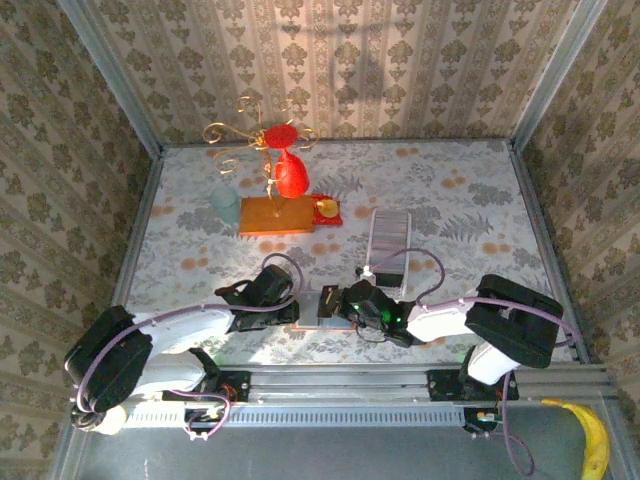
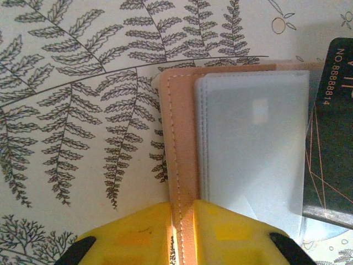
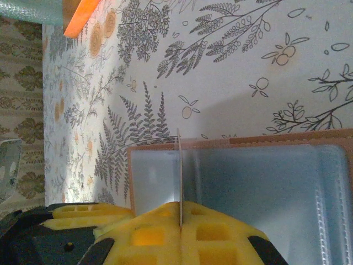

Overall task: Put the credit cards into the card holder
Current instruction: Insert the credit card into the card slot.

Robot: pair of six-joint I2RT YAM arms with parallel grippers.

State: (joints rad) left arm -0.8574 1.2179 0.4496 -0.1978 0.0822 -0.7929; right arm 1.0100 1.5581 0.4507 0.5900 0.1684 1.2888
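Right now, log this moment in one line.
left hand: part open around holder edge | right hand: shut on card, edge-on at holder's clear sleeve

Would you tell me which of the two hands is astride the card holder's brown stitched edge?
The left hand: the card holder's stitched edge sits between its yellow fingers, whereas the right hand pinches a thin card edge-on.

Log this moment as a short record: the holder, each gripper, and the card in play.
card holder: open on the table, clear sleeve up
left gripper: part open around the holder's leather edge
right gripper: shut on a thin card
card: edge-on over the clear sleeve; in a pocket or not, cannot tell
white tray: beyond the holder, apart from it
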